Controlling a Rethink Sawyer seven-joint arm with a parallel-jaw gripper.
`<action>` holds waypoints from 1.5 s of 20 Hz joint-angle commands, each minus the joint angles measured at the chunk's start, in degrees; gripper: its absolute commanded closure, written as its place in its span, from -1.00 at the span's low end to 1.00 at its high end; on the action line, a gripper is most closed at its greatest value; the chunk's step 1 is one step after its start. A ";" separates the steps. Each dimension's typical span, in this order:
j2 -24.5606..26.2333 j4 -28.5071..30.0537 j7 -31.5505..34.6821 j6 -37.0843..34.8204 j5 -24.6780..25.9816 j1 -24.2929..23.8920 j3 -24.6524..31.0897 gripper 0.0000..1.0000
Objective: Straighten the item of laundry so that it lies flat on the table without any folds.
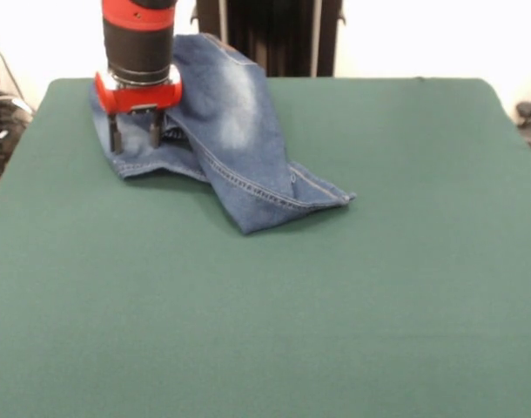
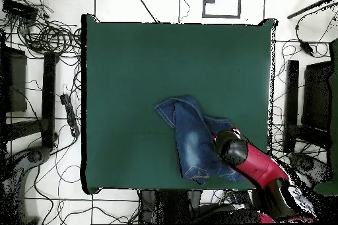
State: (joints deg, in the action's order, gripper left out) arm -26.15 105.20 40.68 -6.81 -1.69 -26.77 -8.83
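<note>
Seen from the front, the jeans (image 1: pixel 235 131) lie bunched at the table's (image 1: pixel 335 305) far edge, close to its corner nearest the arm, one leg doubled over and running out from the heap to a folded hem toward the table's middle. The gripper (image 1: pixel 135 132) stands over the end of the heap nearest that corner, its two dark fingers (image 1: pixel 116 135) parted and pointing straight down, their tips at or just above the denim; nothing appears to be held, though contact cannot be ruled out from this angle. From overhead, the jeans (image 2: pixel 193 138) sit by the table's (image 2: pixel 132 70) robot-side edge, still folded on themselves, the legs overlapping rather than spread. The arm covers the end of the cloth nearest the robot, and the gripper (image 2: pixel 228 148) cannot be read from above. By this evidence the job has barely begun: the fold remains, no part lies fully flat, and the whole garment has yet to be opened out.
</note>
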 commanded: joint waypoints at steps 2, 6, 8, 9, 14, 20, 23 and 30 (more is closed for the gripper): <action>2.33 -1.50 14.73 0.51 -0.83 -0.23 2.82 1.00; 1.97 -0.84 16.02 1.69 -1.59 -0.95 3.38 1.00; 1.50 -0.20 15.95 1.88 -1.32 -1.51 3.89 1.00; 1.53 0.01 16.04 1.92 -1.38 -1.86 4.29 1.00; 1.91 1.86 16.53 -2.09 -4.22 -8.06 11.11 1.00; 5.67 0.77 14.36 -10.62 -8.18 -16.81 20.98 1.00; 7.07 0.82 14.30 -11.86 -9.53 -18.80 23.07 1.00; 9.13 0.71 13.78 -14.81 -11.73 -20.50 25.10 1.00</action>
State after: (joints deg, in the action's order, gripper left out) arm -25.40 106.46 40.68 -19.13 -9.39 -48.61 7.09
